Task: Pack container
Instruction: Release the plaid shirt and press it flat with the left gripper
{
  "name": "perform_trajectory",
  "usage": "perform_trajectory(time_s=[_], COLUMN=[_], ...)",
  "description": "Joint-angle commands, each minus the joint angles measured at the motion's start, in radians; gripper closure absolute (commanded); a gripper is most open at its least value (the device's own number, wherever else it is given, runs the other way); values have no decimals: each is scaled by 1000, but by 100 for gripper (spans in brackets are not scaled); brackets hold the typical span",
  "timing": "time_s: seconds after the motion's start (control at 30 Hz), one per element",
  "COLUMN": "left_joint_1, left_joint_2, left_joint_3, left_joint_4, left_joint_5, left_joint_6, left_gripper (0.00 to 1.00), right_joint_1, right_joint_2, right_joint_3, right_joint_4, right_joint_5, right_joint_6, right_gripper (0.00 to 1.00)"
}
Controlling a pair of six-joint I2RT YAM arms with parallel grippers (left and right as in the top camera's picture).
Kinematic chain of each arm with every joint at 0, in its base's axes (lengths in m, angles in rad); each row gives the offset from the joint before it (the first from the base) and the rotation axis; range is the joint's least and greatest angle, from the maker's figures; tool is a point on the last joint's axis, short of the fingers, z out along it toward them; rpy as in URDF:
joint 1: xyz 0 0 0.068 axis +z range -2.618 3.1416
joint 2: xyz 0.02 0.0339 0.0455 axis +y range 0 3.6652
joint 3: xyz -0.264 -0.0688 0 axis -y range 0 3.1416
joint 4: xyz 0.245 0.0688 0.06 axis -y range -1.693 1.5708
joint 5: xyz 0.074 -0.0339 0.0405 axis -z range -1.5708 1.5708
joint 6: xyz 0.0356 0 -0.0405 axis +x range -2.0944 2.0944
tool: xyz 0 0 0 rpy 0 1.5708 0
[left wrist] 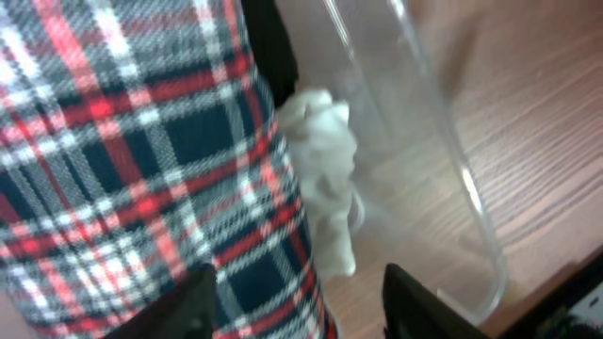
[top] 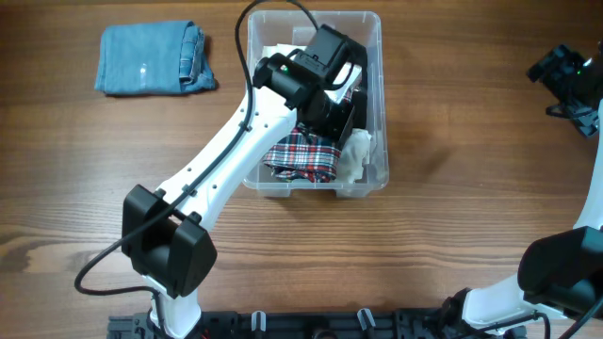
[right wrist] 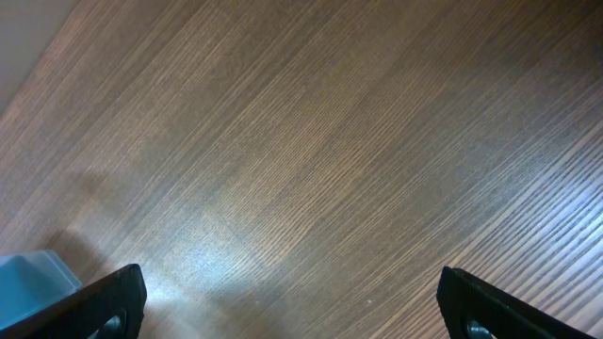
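Observation:
The clear plastic container [top: 382,104] stands at the back middle of the table. In it lie a red, white and navy plaid garment [top: 303,155], a white garment [top: 358,155] and something dark under the arm. My left gripper [top: 334,118] reaches down into the container. In the left wrist view its fingers [left wrist: 301,306] are apart, with the edge of the plaid garment [left wrist: 122,169] between them, the white garment [left wrist: 325,179] just ahead and the container wall [left wrist: 452,169] to the right. My right gripper [top: 565,71] is open and empty over bare wood [right wrist: 292,306].
A folded blue denim garment [top: 151,58] lies on the wooden table [top: 452,245] at the back left, apart from the container. A pale blue patch [right wrist: 33,278] shows at the lower left corner of the right wrist view.

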Motion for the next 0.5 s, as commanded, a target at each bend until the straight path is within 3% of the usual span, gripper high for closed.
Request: perform_trajectory(time_s=[0.0,0.13,0.33,0.47], left_joint_1=[8,10,44,51], left_joint_2=[10,44,129,191], left_joint_3=[7,7,7,7], left_joint_4=[28,11,-24,-28], left_joint_5=[-64,-178,-204,-183], left_joint_6=[-16,-52,-127,-158], left_gripper=[50,55,94,96], right_joint_1=[2,2,2,2], right_joint_2=[7,7,7,7], right_joint_3=[-4,-4,-4,-4], right_joint_4=[4,4,4,4], right_joint_5=[-9,-10,-9,-9], right_joint_6=[13,13,13,13], right_gripper=[0,0,0,0])
